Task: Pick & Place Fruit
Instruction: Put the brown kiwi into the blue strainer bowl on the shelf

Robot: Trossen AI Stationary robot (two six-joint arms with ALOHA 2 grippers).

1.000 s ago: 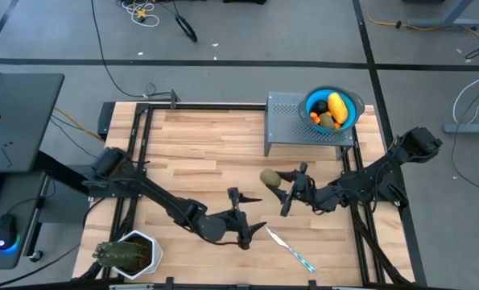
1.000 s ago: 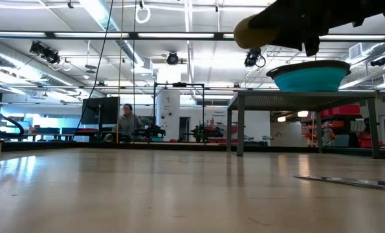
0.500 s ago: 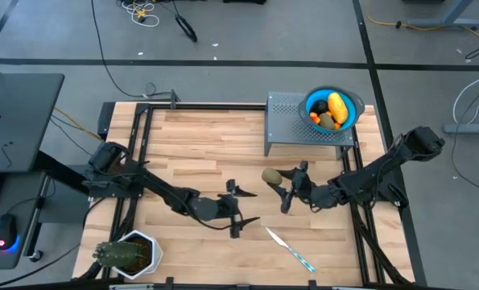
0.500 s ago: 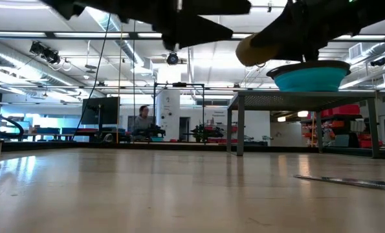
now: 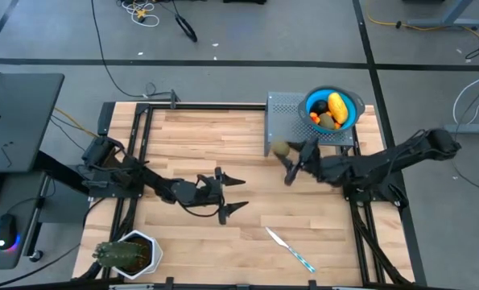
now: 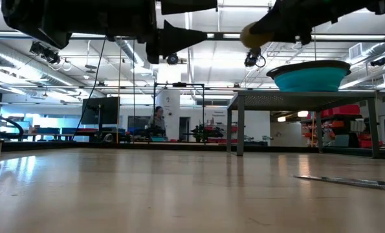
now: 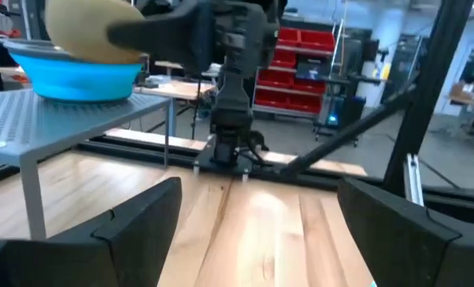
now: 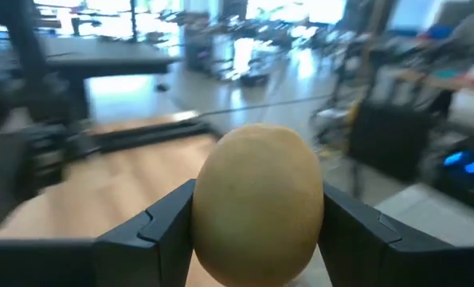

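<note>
In the high view I am parking the left gripper (image 5: 225, 193) left of centre, over bare table (image 5: 199, 137), jaws spread wide and holding nothing; I judge it is keeping out of the way. Right of centre, the right gripper (image 5: 286, 163) is clamping an olive-brown fruit (image 5: 278, 149) between its fingers, lifted beside the grey stand (image 5: 283, 121). I am carrying it high so it clears the rim of the blue bowl (image 5: 345, 122), upper right, where other fruit is lying. The knife (image 5: 287, 249) is lying lower right, untouched.
</note>
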